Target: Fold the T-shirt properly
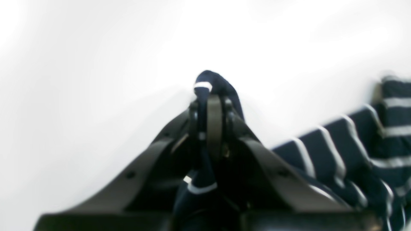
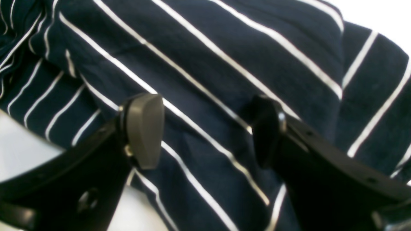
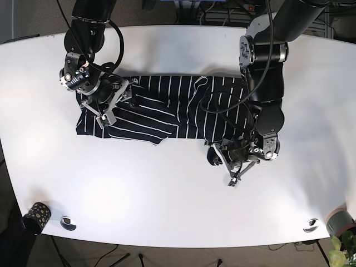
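We find no readable writing or brand on any item. The T-shirt [image 3: 167, 108], navy with white stripes, lies spread across the middle of the white table [image 3: 167, 206]. Our right gripper [image 2: 205, 128] is angled down over the shirt's outer end on the base view's left, its jaws set wide apart with striped cloth lying between them, nothing pinched. Our left arm reaches down to the shirt's near corner on the base view's right; the left gripper [image 1: 210, 106] is closed tight on a bunched fold of that fabric.
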You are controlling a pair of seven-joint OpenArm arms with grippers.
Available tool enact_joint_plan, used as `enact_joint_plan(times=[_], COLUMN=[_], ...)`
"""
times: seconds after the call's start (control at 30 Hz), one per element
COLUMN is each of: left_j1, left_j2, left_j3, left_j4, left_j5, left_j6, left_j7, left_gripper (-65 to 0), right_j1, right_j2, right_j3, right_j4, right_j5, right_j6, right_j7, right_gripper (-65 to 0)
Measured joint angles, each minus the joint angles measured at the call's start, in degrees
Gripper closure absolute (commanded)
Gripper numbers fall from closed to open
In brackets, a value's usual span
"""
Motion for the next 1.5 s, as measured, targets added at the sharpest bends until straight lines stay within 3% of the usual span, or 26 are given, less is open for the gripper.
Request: enact_joint_plan(times=[0.17,0.33,0.47,0.7,0.9,0.97,1.1,1.23,1.37,1.5], left_j1=[0.52,0.9,1.46,4.83,6.75,7.52,7.76,7.45,7.63,7.72], left_j2=[1.53,3.37,3.58,3.93,3.98,3.69,3.76,3.76,3.74,1.92], left_j3=[-0.02,0.13,5.25,17.94,19.02,19.02,19.06,19.12,19.06,19.3], left_j4=[2.6,6.43,7.32,7.5,10.64,13.27,17.99,22.29,27.36,33.03], left_j5=[-0.44,-0.46,-0.42,-0.68,-5.97,-8.5,-11.82,-15.61,-21.57,-30.29], left_j6=[-6.82,-6.8,-6.78,-6.82,-6.8,-6.8,-6.82,-6.86,-6.82,-7.04], left_j7=[3.54,8.57,12.09,12.37,12.87,13.03,14.27,19.67,24.2,28.72], left_gripper=[0.0,0.0,0.0,0.0,-0.8,-4.9,-25.0,-40.8,-41.0,-40.0], right_j1=[-0.02,-0.02,0.0,0.55,0.7,0.59,0.61,0.61,0.63,0.63], right_j2=[0.02,0.04,0.02,0.0,0.02,0.02,0.02,0.02,0.0,0.02], right_j3=[0.0,0.0,0.0,0.0,0.0,-0.02,0.0,0.0,-0.04,-0.02], right_j4=[0.0,0.0,0.0,0.0,0.0,0.0,0.02,0.02,0.02,0.02], right_j5=[-0.04,0.0,0.02,-0.13,-0.07,-0.07,0.09,-0.02,0.0,-0.11], right_j6=[0.0,0.0,0.0,0.0,0.0,0.0,0.02,0.0,0.0,0.0], right_j7=[0.0,0.0,0.0,-0.02,0.02,0.0,0.04,0.0,0.0,0.0], right_gripper=[-40.0,-40.0,-40.0,-40.0,-40.0,-40.0,-40.0,-40.0,-40.0,-40.0])
